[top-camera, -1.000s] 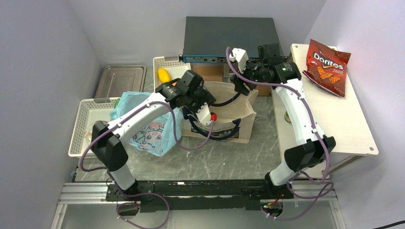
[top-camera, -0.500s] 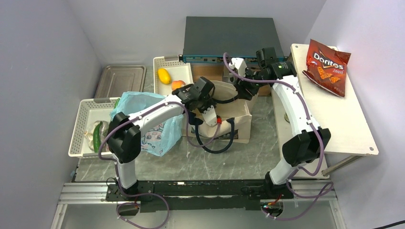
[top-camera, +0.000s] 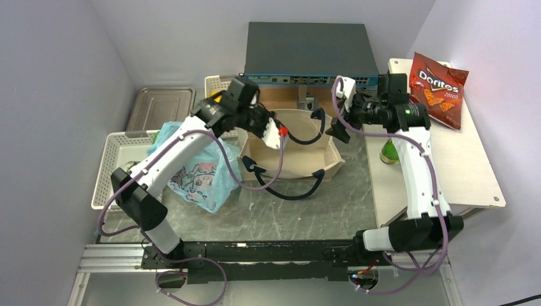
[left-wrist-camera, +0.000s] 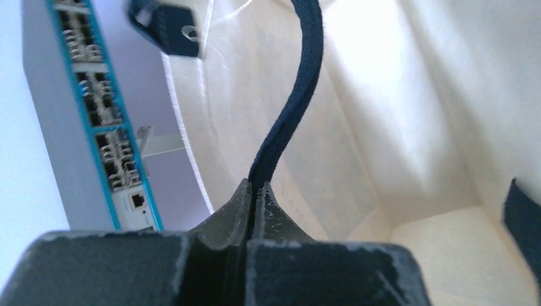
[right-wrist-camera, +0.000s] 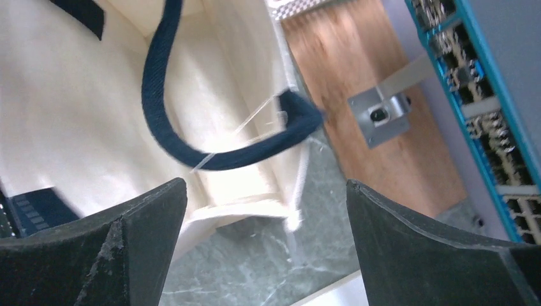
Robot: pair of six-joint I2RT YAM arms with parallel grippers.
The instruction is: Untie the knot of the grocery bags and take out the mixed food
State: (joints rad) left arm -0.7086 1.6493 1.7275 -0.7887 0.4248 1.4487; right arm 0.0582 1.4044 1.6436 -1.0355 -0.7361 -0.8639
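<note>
One light-blue grocery bag (top-camera: pixel 199 171) with cartoon prints sits on the table's left side; its knot is hidden behind my left arm. My left gripper (top-camera: pixel 282 132) (left-wrist-camera: pixel 255 188) is shut on the dark strap (left-wrist-camera: pixel 284 134) of the beige tote (top-camera: pixel 322 162), above the tote's open mouth. My right gripper (top-camera: pixel 336 124) (right-wrist-camera: pixel 265 191) stands open at the tote's back right corner, with nothing between its fingers (right-wrist-camera: pixel 153 217). The other strap (right-wrist-camera: pixel 159 95) hangs loose in front of it. Of the mixed food, a red Doritos bag (top-camera: pixel 437 80) lies on the white shelf (top-camera: pixel 446 166).
A white basket (top-camera: pixel 115 159) stands at the left and a metal tray (top-camera: pixel 159 107) behind it. A network switch (top-camera: pixel 306 51) and a wooden block (right-wrist-camera: pixel 376 70) are at the back. A green item (top-camera: pixel 388 152) sits by the shelf's edge.
My left gripper shut on the tote's strap and drew it up. My right gripper opened wide and moved right, off the tote, which now lies with its mouth open.
</note>
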